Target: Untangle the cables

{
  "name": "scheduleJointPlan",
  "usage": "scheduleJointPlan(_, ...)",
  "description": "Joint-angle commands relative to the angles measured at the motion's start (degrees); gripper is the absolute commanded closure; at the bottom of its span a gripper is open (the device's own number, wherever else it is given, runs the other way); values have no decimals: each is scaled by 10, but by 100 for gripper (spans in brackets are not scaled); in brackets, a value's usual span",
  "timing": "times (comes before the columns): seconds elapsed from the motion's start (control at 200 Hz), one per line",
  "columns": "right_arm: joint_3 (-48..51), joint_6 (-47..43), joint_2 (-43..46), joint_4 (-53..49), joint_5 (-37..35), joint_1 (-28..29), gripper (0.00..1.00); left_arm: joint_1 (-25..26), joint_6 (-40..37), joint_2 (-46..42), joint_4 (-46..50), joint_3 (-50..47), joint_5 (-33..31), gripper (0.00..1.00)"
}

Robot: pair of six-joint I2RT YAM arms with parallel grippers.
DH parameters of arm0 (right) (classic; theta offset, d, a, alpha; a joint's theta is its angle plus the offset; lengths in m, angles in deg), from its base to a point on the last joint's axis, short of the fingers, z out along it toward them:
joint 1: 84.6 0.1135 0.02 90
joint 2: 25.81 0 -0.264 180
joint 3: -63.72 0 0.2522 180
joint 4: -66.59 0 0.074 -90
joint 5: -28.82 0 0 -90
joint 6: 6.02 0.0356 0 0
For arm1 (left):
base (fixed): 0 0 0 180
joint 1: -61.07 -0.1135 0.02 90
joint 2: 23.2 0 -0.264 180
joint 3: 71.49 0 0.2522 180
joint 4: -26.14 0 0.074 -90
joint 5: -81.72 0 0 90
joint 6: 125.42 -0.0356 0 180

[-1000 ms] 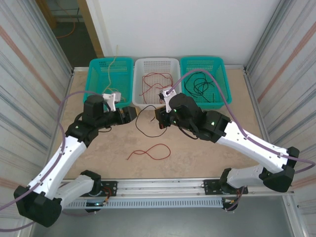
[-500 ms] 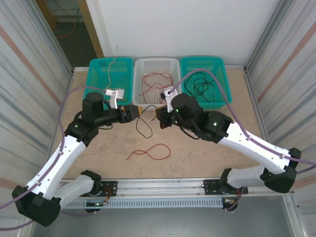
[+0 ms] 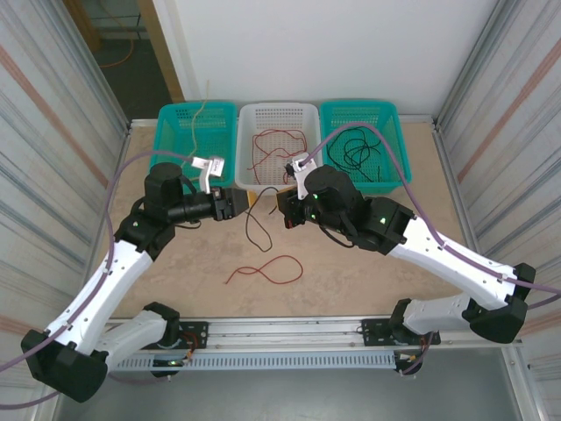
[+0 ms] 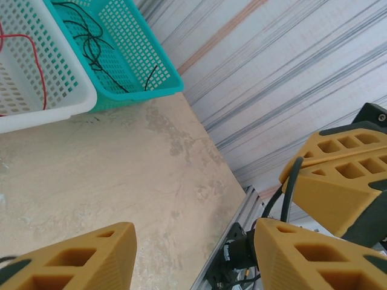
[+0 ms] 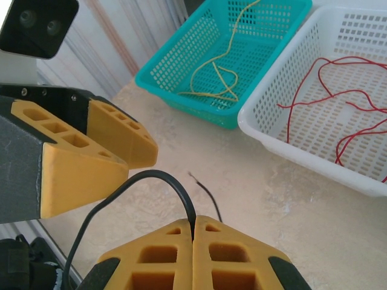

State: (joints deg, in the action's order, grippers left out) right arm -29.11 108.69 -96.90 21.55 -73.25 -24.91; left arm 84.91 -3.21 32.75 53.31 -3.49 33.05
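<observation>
In the right wrist view my right gripper (image 5: 193, 221) is shut on a thin black cable (image 5: 158, 174), which arches out of the jaws and drops to the left. From above, that black cable (image 3: 252, 226) hangs in a loop between my two grippers, over the table. My left gripper (image 3: 235, 202) points right at my right gripper (image 3: 285, 212), close to it. In the left wrist view the left gripper (image 4: 193, 260) stands open with nothing between its fingers, and the black cable (image 4: 288, 187) runs just past its right finger. A red cable (image 3: 267, 270) lies curled on the table in front.
Three baskets line the far edge. The left teal basket (image 3: 172, 139) holds a pale yellow cable (image 5: 217, 75), the white basket (image 3: 245, 140) holds red cables (image 3: 276, 147), and the right teal basket (image 3: 399, 145) holds black cables (image 3: 358, 153). Corrugated walls stand on both sides.
My left gripper has moved right, closer to the right gripper, and its jaws have narrowed somewhat. The hanging black loop has shifted a little. The right arm has barely moved.
</observation>
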Motion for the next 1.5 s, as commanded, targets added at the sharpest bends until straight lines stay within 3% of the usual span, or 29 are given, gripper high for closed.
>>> scheduleJointPlan(0.0, -9, -12, 14, 14, 2, -5, 99, 8, -13, 1, -12, 18, 33, 50)
scheduleJointPlan(0.291, -13, -11, 7, 14, 5, -11, 99, 15, -22, 7, -9, 26, 54, 52)
scheduleJointPlan(0.807, -22, -10, -8, 3, 4, -19, 99, 15, -48, 8, 26, 44, 52, 38)
scheduleJointPlan(1.077, -26, -8, -7, 0, 8, -28, 100, 15, -58, 9, 38, 46, 51, 36)
scheduleJointPlan(1.208, -26, -1, -2, 9, 22, -32, 100, 15, -53, 20, 30, 43, 55, 48)
scheduleJointPlan(1.498, -23, 5, 8, 12, 30, -36, 98, 15, -54, 20, 24, 46, 47, 89)
